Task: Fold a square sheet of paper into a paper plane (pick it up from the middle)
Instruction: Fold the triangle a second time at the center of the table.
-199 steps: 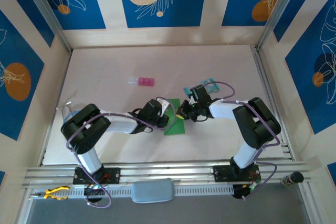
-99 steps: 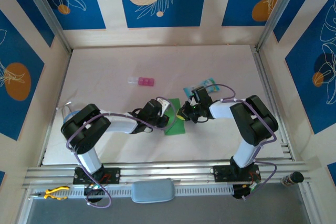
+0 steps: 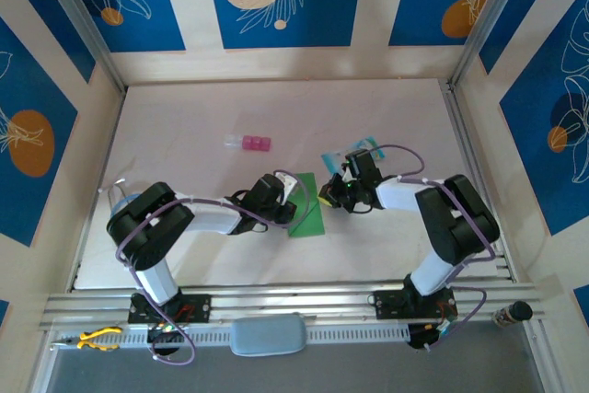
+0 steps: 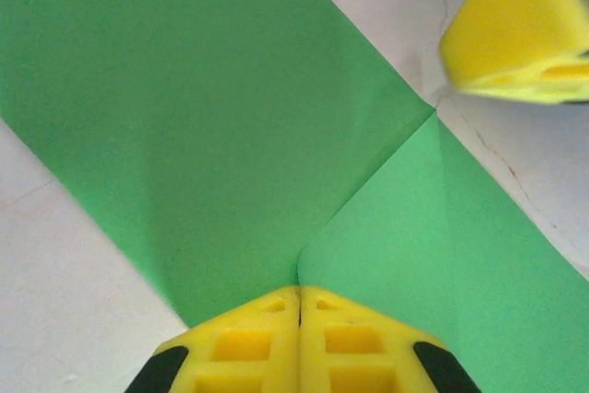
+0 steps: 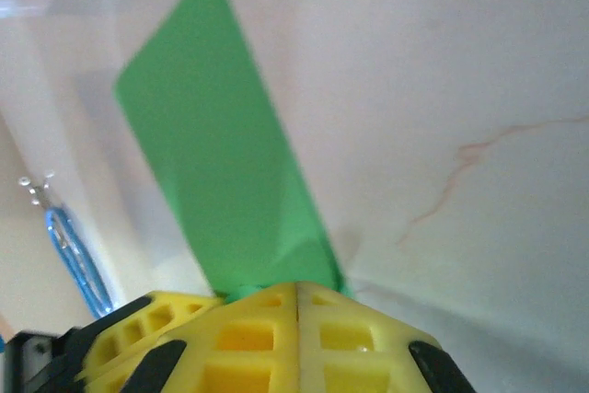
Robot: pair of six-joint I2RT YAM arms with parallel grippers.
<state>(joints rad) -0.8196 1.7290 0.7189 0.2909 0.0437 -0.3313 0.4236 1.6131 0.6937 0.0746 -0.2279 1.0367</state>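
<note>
The square sheet of paper (image 3: 308,213), bright green and folded narrow, lies flat on the table between both arms. In the left wrist view the sheet of paper (image 4: 212,135) shows a diagonal flap edge running to my left gripper (image 4: 299,294), which is shut with its tips pressed on the paper. My left gripper (image 3: 296,202) sits at the paper's left edge. My right gripper (image 3: 324,196) is at the middle of the paper's right edge. It is shut too (image 5: 296,290), tips at the side of the green sheet (image 5: 221,163). The right gripper's yellow fingers (image 4: 515,34) hover just off the paper.
A small pink block (image 3: 250,143) lies farther back on the table. A pale blue printed packet (image 3: 365,147) sits behind the right wrist, partly covered by it. Raised walls ring the table (image 3: 184,255). Yellow pliers (image 3: 92,338) lie off the front edge.
The right arm's elbow and forearm have swung to the right, and its shut gripper has drawn slightly right at the paper's edge. The left arm and the paper have stayed put.
</note>
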